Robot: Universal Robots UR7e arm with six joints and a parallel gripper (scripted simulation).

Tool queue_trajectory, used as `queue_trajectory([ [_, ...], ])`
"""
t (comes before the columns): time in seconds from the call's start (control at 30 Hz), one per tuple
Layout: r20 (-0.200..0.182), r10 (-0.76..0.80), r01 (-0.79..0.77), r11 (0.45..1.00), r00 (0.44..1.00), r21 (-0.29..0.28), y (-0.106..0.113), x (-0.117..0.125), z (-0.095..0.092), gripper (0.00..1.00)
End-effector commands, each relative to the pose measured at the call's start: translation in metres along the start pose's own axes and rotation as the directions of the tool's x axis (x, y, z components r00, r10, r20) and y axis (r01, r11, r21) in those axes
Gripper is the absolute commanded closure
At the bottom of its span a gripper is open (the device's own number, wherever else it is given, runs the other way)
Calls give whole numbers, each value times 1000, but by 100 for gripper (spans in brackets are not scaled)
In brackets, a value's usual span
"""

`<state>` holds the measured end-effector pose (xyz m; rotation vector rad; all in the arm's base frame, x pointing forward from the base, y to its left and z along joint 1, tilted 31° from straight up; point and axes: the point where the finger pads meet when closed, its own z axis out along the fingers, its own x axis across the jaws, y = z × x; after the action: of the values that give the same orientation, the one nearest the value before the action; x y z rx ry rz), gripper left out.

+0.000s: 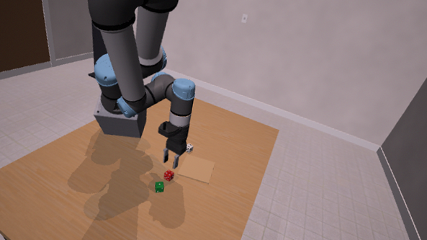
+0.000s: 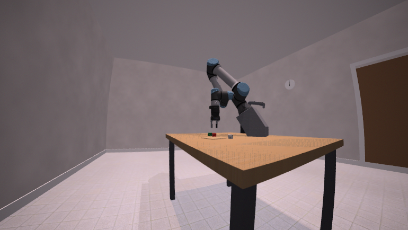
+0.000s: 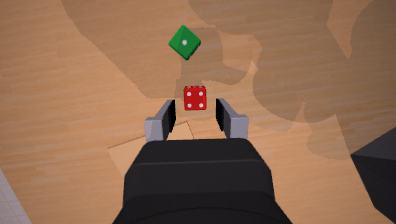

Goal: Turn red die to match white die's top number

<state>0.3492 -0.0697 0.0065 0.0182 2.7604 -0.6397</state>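
End effector poised open above the red die

The black two-finger end effector (image 3: 195, 116) hangs well above the wooden worktop (image 1: 38, 183) with its fingers spread wide and nothing between them, and the wrist view frames the small red cube die (image 3: 195, 98) in the gap, probably so a straight descent would bracket it. That die shows four pips on top and lies on bare wood just beside a corner of the thin tan square mat (image 1: 196, 168), not on it. The green cube die (image 3: 184, 42), one pip up, lies near it, turned diagonally. The white cube die (image 1: 189, 148) lies beyond the mat; its top number is too small to read.
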Motion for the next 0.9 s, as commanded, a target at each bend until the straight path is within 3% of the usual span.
queue_trajectory([
  [0.0, 2, 0, 0, 1000, 1000, 0, 0, 0, 8, 13],
  [0.87, 2, 0, 0, 1000, 1000, 0, 0, 0, 37, 13],
])
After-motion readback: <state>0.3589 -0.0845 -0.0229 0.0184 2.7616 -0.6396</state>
